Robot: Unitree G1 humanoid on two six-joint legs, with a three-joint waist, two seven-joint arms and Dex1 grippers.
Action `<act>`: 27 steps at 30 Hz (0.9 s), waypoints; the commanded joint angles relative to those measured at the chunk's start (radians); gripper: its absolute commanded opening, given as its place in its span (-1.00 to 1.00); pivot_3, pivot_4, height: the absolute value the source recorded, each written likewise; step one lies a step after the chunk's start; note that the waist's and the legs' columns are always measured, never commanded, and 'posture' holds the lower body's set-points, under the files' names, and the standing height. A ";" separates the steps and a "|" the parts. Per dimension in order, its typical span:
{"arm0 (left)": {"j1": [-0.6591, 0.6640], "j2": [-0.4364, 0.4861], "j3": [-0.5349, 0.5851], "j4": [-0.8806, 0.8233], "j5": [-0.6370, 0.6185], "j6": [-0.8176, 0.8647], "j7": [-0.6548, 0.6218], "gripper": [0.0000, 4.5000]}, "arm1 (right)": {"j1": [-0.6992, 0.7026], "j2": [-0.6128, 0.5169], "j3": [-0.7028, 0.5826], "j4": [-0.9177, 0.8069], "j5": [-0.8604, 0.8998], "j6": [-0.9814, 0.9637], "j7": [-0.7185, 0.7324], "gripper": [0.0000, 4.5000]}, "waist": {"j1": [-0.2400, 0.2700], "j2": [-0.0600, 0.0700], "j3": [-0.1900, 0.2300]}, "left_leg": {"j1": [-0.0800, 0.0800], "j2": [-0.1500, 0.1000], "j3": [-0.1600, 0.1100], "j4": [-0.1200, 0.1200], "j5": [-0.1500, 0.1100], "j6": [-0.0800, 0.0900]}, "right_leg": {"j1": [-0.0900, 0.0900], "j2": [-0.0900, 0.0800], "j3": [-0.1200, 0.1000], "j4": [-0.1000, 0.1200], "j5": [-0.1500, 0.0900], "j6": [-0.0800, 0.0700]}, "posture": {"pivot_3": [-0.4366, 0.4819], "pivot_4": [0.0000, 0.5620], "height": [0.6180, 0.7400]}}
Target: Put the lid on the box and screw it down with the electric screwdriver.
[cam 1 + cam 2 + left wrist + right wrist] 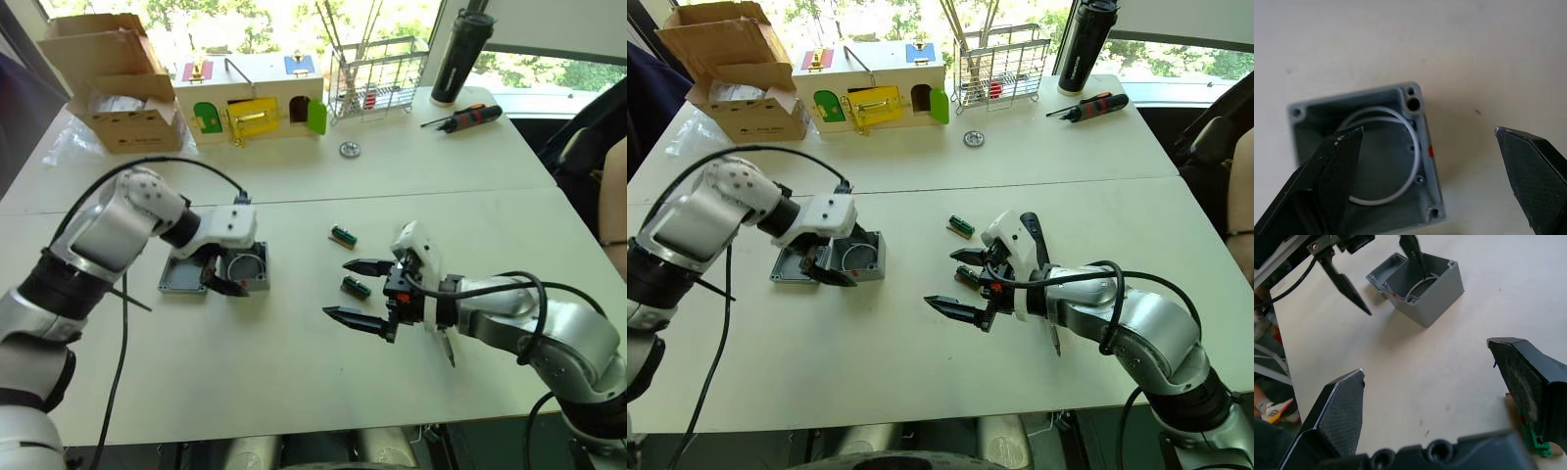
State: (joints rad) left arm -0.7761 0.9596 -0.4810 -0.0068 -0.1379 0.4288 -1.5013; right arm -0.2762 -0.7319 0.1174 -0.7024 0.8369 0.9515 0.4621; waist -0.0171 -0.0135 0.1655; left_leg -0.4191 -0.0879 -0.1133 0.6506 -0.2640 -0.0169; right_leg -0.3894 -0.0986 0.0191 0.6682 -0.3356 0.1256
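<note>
The grey box (251,270) stands open on the table's left half, with a white ring inside and a red mark on one wall (1430,152). The lid (179,275) lies flat against its left side. My left gripper (224,282) hangs open over the box, one finger (1334,169) dipping into the cavity and the other (1530,169) outside the wall. To the right my right gripper (338,290) is open and empty, pointing at the box (1425,293). The electric screwdriver lies crosswise under my right wrist, mostly hidden, its thin bit (446,350) sticking out.
Two small green parts (342,235) (356,287) lie by the right gripper. At the back stand a cardboard carton (118,83), a wooden box with coloured doors (250,98), a wire basket (377,78), a black bottle (460,54), a red-and-black hand screwdriver (468,117) and a metal disc (350,149).
</note>
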 commanded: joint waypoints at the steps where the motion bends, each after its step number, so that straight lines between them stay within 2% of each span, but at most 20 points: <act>1: 0.022 0.045 0.059 -0.067 0.004 -0.005 -0.020 0.97 | 0.001 0.017 -0.018 -0.043 -0.005 -0.007 -0.011 1.00 | 0.002 0.000 0.000 | -0.001 0.000 0.000 0.001 0.000 0.000 | 0.000 0.000 0.000 0.000 0.000 0.000 | -0.05 -0.47 1.00; 4: 0.050 0.042 0.054 -0.082 0.020 -0.011 -0.010 0.97 | 0.000 0.024 -0.019 -0.038 -0.012 -0.007 -0.007 1.00 | 0.006 0.000 0.000 | -0.001 0.000 -0.001 0.001 0.000 0.000 | 0.000 0.000 0.000 0.000 0.000 0.000 | -0.05 -0.47 1.00; 11: 0.047 -0.044 0.033 -0.026 0.085 -0.020 0.037 0.97 | -0.013 0.043 -0.018 -0.023 -0.032 -0.005 -0.003 1.00 | 0.004 0.000 0.000 | -0.001 -0.001 -0.001 0.002 0.000 0.000 | 0.000 0.000 -0.001 0.001 0.000 0.000 | -0.05 -0.47 1.00; 14: 0.040 -0.077 0.020 0.000 0.115 -0.038 0.045 0.60 | -0.013 0.051 -0.016 -0.020 -0.044 -0.008 -0.006 1.00 | 0.002 0.000 0.000 | -0.001 -0.001 -0.001 0.002 0.000 0.000 | 0.000 0.000 -0.001 0.002 0.000 0.000 | -0.05 -0.47 1.00; 16: 0.037 -0.091 0.011 0.022 0.138 -0.060 0.045 0.19 | -0.014 0.060 -0.014 -0.016 -0.051 -0.011 -0.010 1.00 | 0.002 0.000 0.000 | -0.001 -0.001 -0.001 0.002 0.000 0.000 | 0.000 0.000 -0.001 0.002 0.000 0.000 | -0.05 -0.47 1.00; 21: 0.029 -0.107 0.018 0.042 0.159 -0.070 0.030 -0.99 | -0.005 0.073 -0.016 -0.015 -0.073 -0.014 -0.013 1.00 | 0.004 0.000 0.000 | -0.001 -0.001 -0.001 0.002 0.000 0.000 | 0.000 0.000 -0.001 0.003 0.000 0.000 | -0.05 -0.47 1.00; 25: 0.006 -0.121 0.018 0.079 0.176 -0.094 0.025 -0.99 | 0.011 0.077 -0.021 -0.021 -0.085 -0.014 -0.017 1.00 | 0.005 0.000 0.000 | -0.001 -0.001 -0.002 0.003 0.000 0.000 | 0.001 0.000 -0.001 0.003 0.000 0.000 | -0.05 -0.47 1.00; 27: -0.024 -0.147 0.032 0.122 0.158 -0.180 0.006 -0.99 | 0.026 0.075 -0.031 -0.032 -0.077 -0.008 -0.013 1.00 | 0.007 0.000 0.000 | -0.001 -0.001 -0.002 0.004 0.000 -0.001 | 0.001 0.000 -0.001 0.004 0.000 0.000 | -0.05 -0.47 1.00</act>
State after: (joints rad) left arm -0.7641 0.8275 -0.4633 0.0973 0.0264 0.3196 -1.4799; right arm -0.2578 -0.6602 0.1110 -0.7018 0.7512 0.9522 0.4470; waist -0.0104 -0.0137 0.1652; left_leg -0.4198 -0.0891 -0.1153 0.6545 -0.2636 -0.0175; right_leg -0.3888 -0.0984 0.0179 0.6723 -0.3355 0.1256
